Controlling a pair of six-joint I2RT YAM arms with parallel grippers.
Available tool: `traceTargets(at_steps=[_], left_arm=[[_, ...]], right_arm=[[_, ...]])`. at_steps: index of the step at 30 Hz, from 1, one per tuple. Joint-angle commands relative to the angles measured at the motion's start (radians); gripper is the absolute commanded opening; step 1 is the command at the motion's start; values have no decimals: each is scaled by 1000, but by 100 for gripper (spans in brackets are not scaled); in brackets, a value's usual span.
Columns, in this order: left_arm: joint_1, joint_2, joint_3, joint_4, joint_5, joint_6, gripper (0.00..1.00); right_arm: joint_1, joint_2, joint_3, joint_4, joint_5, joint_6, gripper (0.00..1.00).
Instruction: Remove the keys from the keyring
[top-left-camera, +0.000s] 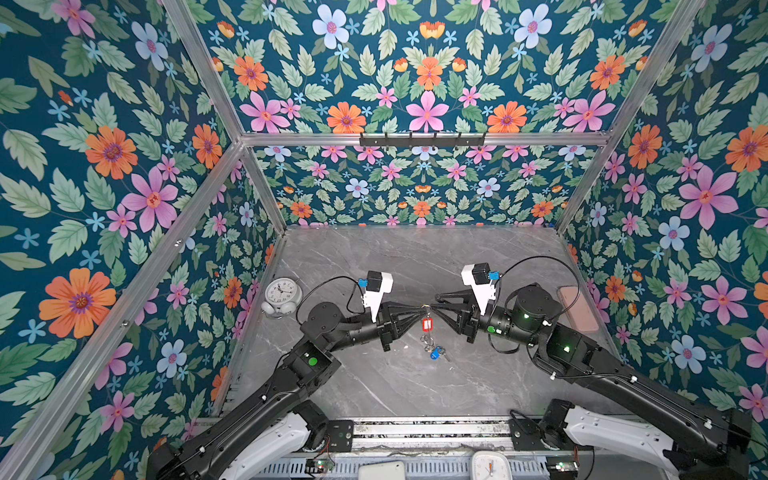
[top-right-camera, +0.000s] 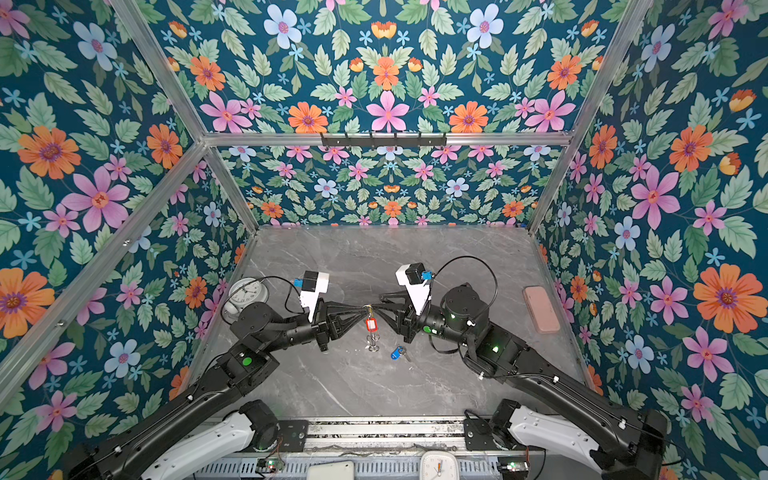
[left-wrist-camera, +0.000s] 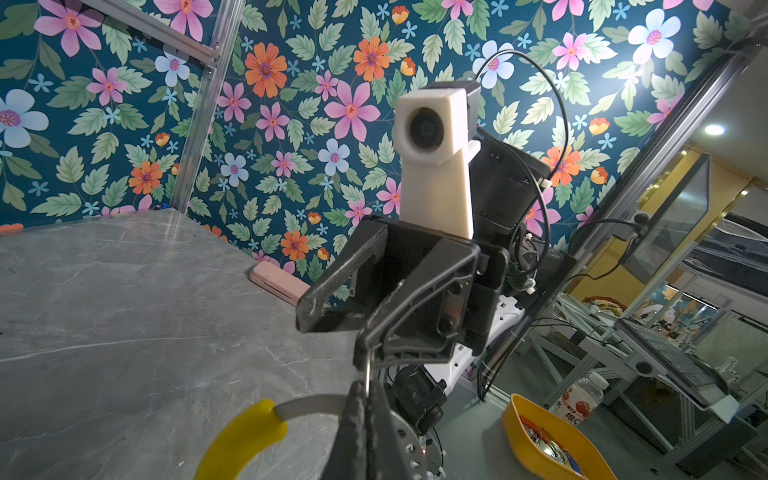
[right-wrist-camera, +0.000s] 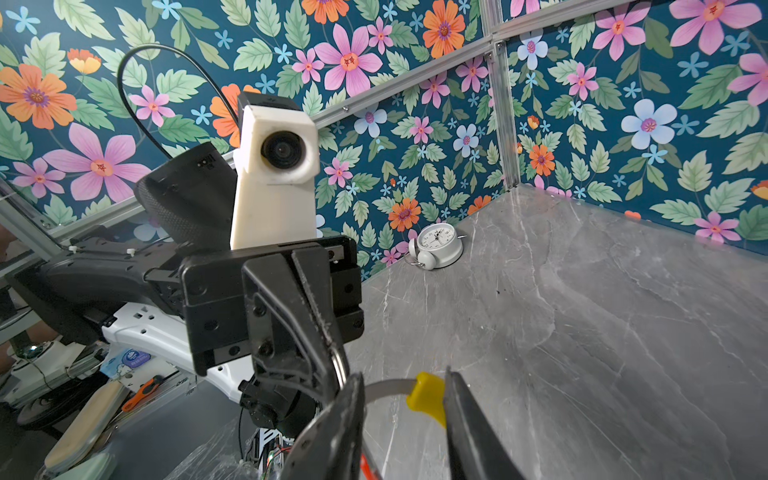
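Nearest, flat on the table (top-left-camera: 374, 395): blue-tagged key (top-left-camera: 435, 353), clear of the keyring (left-wrist-camera: 307, 405). Next, dangling from that hoop, off the table: red-tagged key (top-left-camera: 427, 324). Above it, left hand (left-wrist-camera: 365, 395) pinched on the hoop; right hand (right-wrist-camera: 403, 384) spread astride its yellow sleeve (right-wrist-camera: 426, 397). Farthest: alarm clock (top-left-camera: 280, 293).

A robotics lab: aluminium-framed cell (top-left-camera: 291, 139), floral wallpaper (top-left-camera: 428, 62), workbenches (left-wrist-camera: 665, 357) beyond.

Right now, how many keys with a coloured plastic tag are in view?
2. The red-tagged key hangs under the lifted keyring; the blue-tagged key lies on the table below. I see no other.
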Motion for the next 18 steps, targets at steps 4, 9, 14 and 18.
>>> traceTargets(at_steps=[4,9,14,18], left_arm=[[2,-7,3,11,0,22,0],[2,-12,4,4,13,25,0],[3,-9,10,5,35,22,0],[2,-10,10,5,48,22,0]], right_arm=[[2,-25,21,27,-27,-37,39],[-17,16,86,-65,-210,-87,46],[-21,69,152,-172,-238,-136,45],[-34,97,199,-266,-256,-166,44]])
